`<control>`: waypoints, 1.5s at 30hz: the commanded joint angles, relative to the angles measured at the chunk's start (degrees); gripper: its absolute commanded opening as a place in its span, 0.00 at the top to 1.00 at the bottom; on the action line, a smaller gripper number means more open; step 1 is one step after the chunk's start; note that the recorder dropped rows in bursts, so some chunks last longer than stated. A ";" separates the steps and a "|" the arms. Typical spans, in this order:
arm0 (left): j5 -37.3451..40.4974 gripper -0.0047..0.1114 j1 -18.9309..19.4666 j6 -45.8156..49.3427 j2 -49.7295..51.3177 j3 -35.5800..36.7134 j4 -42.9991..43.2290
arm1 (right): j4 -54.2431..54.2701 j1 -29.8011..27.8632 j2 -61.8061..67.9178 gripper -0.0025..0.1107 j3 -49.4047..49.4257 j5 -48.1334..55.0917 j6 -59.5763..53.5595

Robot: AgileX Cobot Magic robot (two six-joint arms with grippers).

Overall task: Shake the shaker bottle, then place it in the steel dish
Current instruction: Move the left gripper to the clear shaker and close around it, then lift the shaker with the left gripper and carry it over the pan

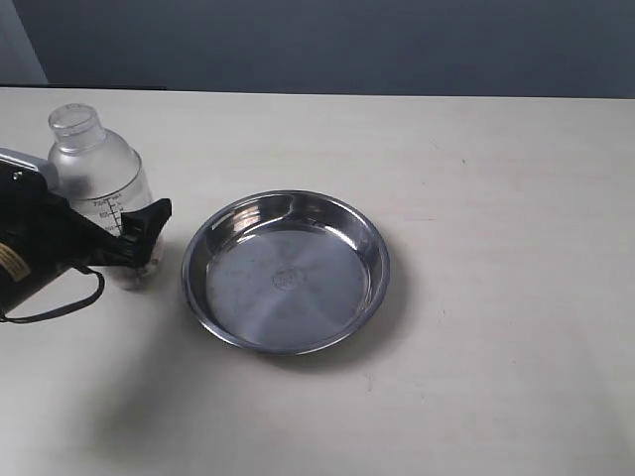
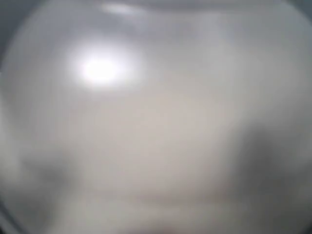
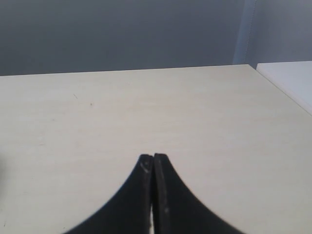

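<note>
Exterior view: the open left gripper (image 1: 134,230) is straddling the shaker bottle (image 1: 99,183) low on its body, with the domed top rising above the jaws. The steel dish (image 1: 248,317) is lying empty just beyond the fingertips.

Left wrist view: a pale blur is filling everything (probably the bottle, pressed close).

Right wrist view: the right gripper (image 3: 153,157) is idling over the table (image 3: 195,107), jaws pressed together on nothing.

Shaking well is calling for a firm squeeze and short strokes.

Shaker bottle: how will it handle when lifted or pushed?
Probably light: the shaker bottle looks nearly empty, brown bits only at its base. Smooth clear plastic may slip. Tall and narrow, so likely tippy when pushed.
</note>
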 commanded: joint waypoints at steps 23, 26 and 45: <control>-0.64 0.96 0.19 -4.28 3.03 -2.45 -0.59 | 0.05 -0.20 -0.27 0.99 0.07 -0.72 -0.11; -0.64 0.96 0.19 -5.37 2.80 -2.24 0.87 | 0.05 -0.20 -0.27 0.99 0.07 -0.72 -0.11; -0.64 0.96 0.19 -10.55 -3.53 -2.64 5.56 | 0.05 -0.20 -0.27 0.99 0.07 -0.72 -0.11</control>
